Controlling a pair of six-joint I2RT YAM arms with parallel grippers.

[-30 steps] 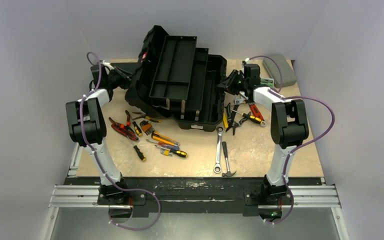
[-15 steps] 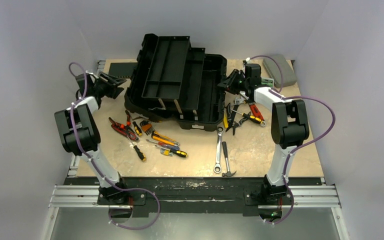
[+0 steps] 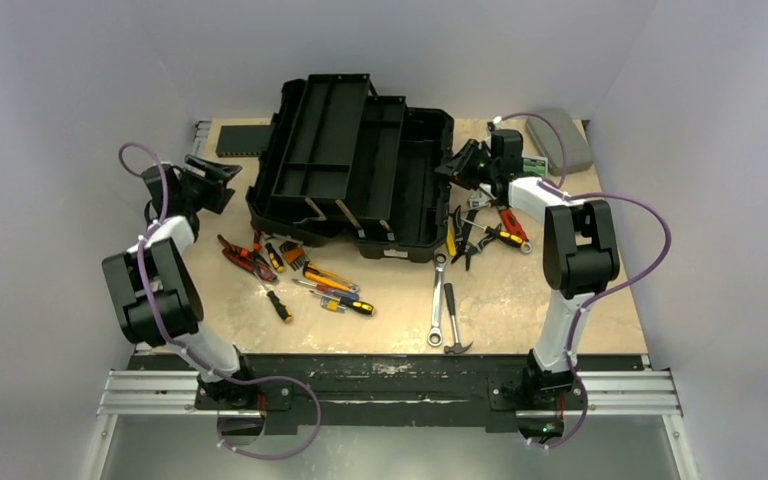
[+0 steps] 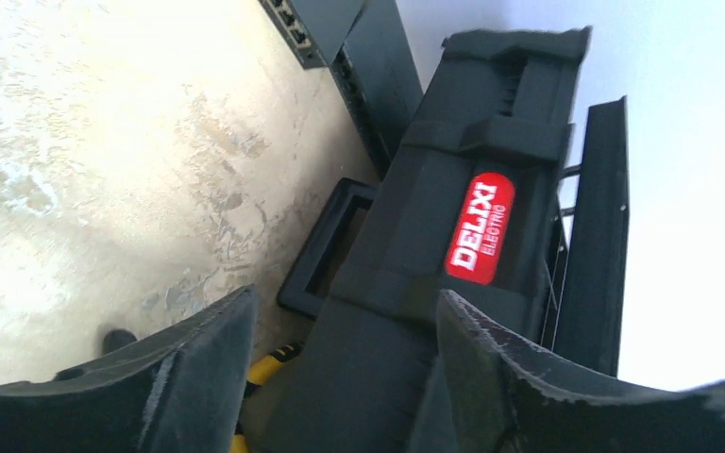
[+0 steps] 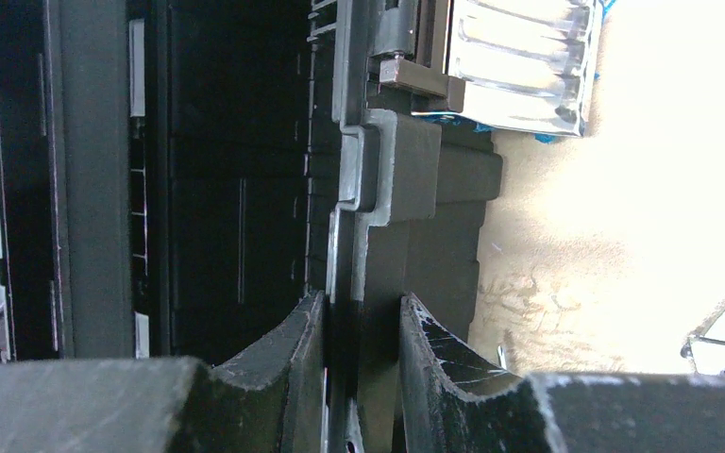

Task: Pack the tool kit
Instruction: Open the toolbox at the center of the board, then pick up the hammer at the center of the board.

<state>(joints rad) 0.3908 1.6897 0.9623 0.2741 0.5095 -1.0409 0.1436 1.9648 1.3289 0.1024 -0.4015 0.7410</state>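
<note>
Packing looks barely begun: the toolbox [image 3: 360, 170] sits open at the back of the bench [image 3: 520, 300], hand tools [image 3: 330, 290] lie loose in front, the left claw [image 4: 345, 310] is spread and empty beside it, and the right claw [image 5: 361, 316] pinches its right rim.

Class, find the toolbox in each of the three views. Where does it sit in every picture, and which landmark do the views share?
Top external: the open toolbox sits at the far middle of the tabletop.
Left wrist: toolbox fills the right half, red label showing.
Right wrist: toolbox fills the left and middle, rim between the right gripper's fingers.
Shared landmark: the beige tabletop.
</note>
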